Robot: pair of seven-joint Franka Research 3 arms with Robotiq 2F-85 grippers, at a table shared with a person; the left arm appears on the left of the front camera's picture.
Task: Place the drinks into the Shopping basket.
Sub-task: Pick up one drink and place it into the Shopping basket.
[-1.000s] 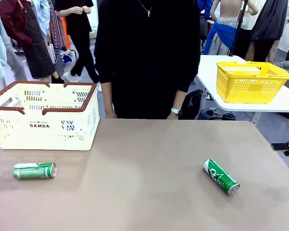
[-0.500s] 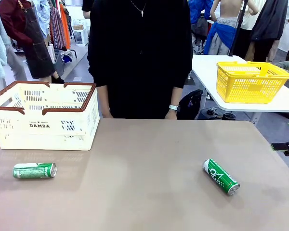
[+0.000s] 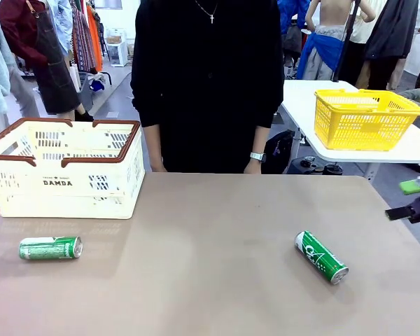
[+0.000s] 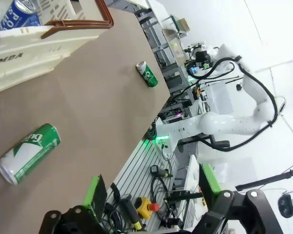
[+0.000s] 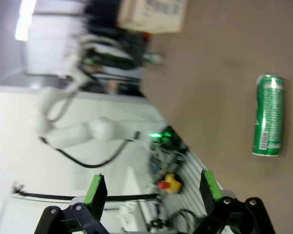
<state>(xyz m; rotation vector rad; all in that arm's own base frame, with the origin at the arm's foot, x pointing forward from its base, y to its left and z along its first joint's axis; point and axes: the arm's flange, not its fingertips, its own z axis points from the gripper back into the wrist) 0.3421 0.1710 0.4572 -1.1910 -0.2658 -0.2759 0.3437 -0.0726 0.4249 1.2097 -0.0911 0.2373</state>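
Note:
Two green drinks lie on their sides on the brown table: one can (image 3: 50,248) at the front left, below the Shopping basket (image 3: 63,168), and another can (image 3: 321,257) at the right. In the left wrist view a blue and white can (image 4: 19,13) lies inside the cream basket (image 4: 39,44), and the left green can (image 4: 28,153) is near my open left gripper (image 4: 151,195). My right gripper (image 3: 404,199) hangs open at the table's right edge, apart from the right can (image 5: 268,115). Nothing sits between the fingers (image 5: 95,190) of the right gripper (image 5: 151,190).
A person in black (image 3: 208,84) stands at the far side of the table, hands down behind its edge. A yellow basket (image 3: 364,117) sits on a separate white table at the back right. The Shopping basket (image 5: 151,14) shows in the right wrist view.
My right gripper has shifted slightly inward at the right edge, with a green pad now showing. The person has shifted a little. Cans and basket have not moved.

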